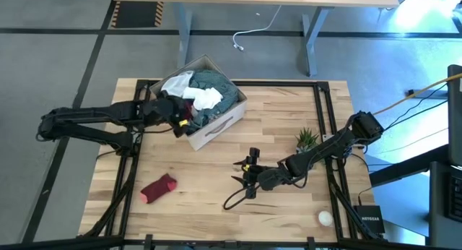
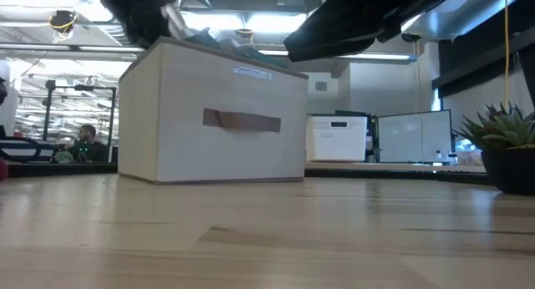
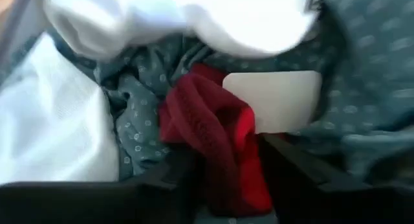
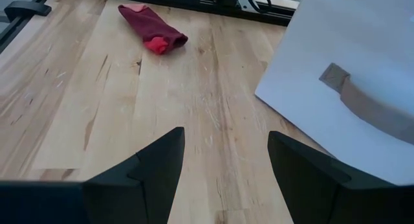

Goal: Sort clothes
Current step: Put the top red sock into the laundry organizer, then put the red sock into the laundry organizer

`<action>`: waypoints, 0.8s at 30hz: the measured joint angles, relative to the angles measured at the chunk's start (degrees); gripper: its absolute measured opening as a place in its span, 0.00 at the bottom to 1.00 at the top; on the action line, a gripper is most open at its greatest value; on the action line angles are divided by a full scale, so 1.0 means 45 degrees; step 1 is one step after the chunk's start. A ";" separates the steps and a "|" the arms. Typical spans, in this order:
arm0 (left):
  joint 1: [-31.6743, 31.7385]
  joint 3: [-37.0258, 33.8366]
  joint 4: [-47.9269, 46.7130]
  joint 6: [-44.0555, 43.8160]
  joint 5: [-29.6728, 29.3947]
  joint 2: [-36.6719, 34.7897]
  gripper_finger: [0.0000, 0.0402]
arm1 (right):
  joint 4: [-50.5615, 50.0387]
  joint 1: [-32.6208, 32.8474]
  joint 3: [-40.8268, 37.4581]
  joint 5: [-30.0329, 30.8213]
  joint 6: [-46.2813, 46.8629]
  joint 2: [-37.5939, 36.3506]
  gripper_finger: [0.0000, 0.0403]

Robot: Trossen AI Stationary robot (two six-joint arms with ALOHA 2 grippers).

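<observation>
Red sock fabric (image 3: 217, 146) fills my left wrist view, between the left gripper's (image 1: 182, 123) jaws, which are opening to let go of a sock at the near corner of the cardboard box (image 1: 220, 127). Around it in the box I see the rest of the clothes (image 1: 206, 91): teal dotted fabric and white pieces heaped to the rim. A second dark red sock (image 1: 159, 188) lies flat on the bench (image 1: 209, 178), well apart from the box, toward the front left of it.

My right gripper (image 1: 245, 174) sits low over the bench in front of the box, jaws released and holding nothing; its wrist view looks past them to the sock and the box's handle slot.

Right of the box stands a small potted plant (image 1: 306, 140), and a white ball (image 1: 325, 218) rests near the front right corner of the bench. Beyond the box, grey floor, a desk's legs and a loose white cable (image 1: 253, 33). From bench level I see an office behind the box, with monitors and a seated person (image 2: 86, 143).
</observation>
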 joint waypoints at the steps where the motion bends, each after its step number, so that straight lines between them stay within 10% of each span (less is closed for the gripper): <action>1: -0.0010 0.0325 -0.0395 0.0068 0.0040 -0.0063 0.39 | -0.0019 0.0003 0.0005 -0.0005 0.0000 0.0000 0.59; 13: -0.0930 0.2717 -0.2891 -0.1189 0.0177 -0.0728 0.50 | -0.0071 0.0005 0.0010 -0.0010 0.0052 0.0000 0.59; 20: -0.2465 0.2475 -0.3749 -0.2722 0.5230 -0.0755 0.50 | -0.0265 0.0005 0.0010 -0.0010 0.0290 0.0000 0.59; 24: -0.4167 0.1751 -0.4458 -0.4864 0.5935 -0.0750 0.50 | -0.0266 0.0005 0.0010 -0.0010 0.0348 0.0000 0.59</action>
